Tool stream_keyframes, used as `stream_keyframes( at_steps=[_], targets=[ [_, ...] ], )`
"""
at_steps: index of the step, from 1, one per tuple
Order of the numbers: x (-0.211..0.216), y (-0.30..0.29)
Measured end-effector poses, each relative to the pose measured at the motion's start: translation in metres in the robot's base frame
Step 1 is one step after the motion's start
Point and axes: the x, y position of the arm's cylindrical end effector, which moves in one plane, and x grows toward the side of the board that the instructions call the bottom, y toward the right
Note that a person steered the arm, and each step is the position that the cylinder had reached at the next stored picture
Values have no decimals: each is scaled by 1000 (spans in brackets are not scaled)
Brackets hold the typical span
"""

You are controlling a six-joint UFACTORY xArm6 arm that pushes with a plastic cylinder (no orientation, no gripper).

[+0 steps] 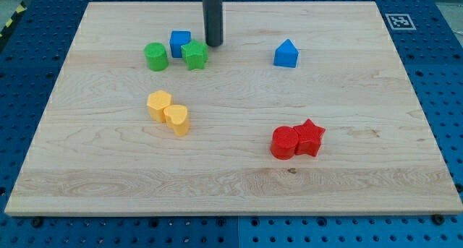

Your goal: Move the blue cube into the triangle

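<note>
The blue cube [179, 42] sits at the upper left of the wooden board, between a green cylinder [155, 57] on its left and a green star [194, 55] touching its lower right. A blue triangular block [286, 53] stands alone at the upper right. My tip [214, 43] is down on the board just right of the green star and the blue cube, close to both but apart from the cube.
A yellow hexagon [159, 104] and a yellow heart-like block [176, 120] touch each other left of centre. A red cylinder [285, 142] and a red star [309, 137] touch at the lower right. The wooden board [231, 183] lies on a blue pegboard surface.
</note>
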Motion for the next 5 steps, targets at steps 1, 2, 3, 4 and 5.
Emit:
stream_keyframes(
  at_steps=[1,2,3,4,5],
  targets=[
    [-24,-54],
    [-15,-102],
    [7,-110],
    [18,-109],
    [26,-98]
  ],
)
